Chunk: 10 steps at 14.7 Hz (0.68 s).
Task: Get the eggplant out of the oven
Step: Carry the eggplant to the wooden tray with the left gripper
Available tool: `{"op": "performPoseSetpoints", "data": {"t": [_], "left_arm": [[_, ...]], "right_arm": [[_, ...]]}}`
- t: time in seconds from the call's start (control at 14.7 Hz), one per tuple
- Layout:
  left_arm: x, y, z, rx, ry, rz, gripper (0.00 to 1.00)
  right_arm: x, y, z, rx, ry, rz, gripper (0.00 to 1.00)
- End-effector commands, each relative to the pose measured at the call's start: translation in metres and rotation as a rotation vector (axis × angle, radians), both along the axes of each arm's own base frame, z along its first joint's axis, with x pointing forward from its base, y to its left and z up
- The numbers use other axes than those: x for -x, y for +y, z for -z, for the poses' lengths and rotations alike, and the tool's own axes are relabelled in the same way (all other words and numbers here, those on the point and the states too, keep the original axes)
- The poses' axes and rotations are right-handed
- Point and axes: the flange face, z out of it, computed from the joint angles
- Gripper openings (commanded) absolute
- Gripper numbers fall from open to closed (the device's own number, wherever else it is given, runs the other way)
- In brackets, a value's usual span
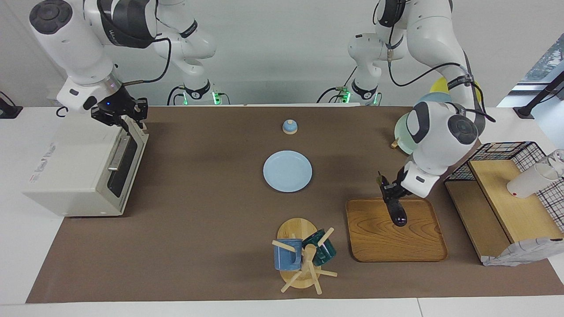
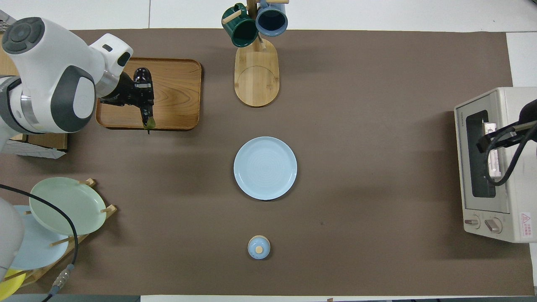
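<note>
Glossy purple-black, the eggplant (image 1: 395, 209) hangs in the left gripper (image 1: 393, 201), whose fingers are clamped on it just over the wooden tray (image 1: 410, 246) toward the left arm's end of the table; its rounded end points to the tray's far edge and its thin green stem (image 2: 149, 121) sticks out past the tray's nearer edge in the overhead view. Whether the eggplant's tip touches the tray cannot be told. The cream-white oven (image 1: 79, 171) stands at the right arm's end, its glass door (image 2: 480, 155) closed, with two knobs (image 2: 482, 223) and a small red-and-white warning sticker (image 2: 525, 219) beside them; grey lettering on its top panel is too faint to read. The right gripper (image 1: 128, 118) sits at the oven's upper front edge by the door handle (image 1: 118, 154), and its fingers stand partly open; whether they are moving cannot be told. A pale blue plate (image 1: 287, 171) lies mid-table, and a mug tree (image 1: 304, 257) carrying a blue and a green mug stands beside the tray.
</note>
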Motion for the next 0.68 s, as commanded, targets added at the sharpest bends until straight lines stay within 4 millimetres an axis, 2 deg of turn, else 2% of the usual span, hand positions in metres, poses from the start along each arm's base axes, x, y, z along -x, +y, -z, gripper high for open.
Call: {"op": "performPoseSetpoints", "data": {"t": [0.0, 0.34, 0.61], "left_arm": [[-0.038, -0.004, 0.024, 0.016, -0.031, 0.019, 0.00], [-0.030, -0.008, 0.048, -0.009, -0.075, 0.058, 0.00], [-0.026, -0.001, 0.050, -0.013, -0.076, 0.096, 0.00]], "right_arm": [[-0.003, 0.005, 0.005, -0.010, -0.007, 0.074, 1.00], [0.011, -0.009, 0.012, -0.013, 0.005, 0.105, 1.00], [0.006, 0.003, 0.009, 0.008, -0.004, 0.107, 1.00]]}}
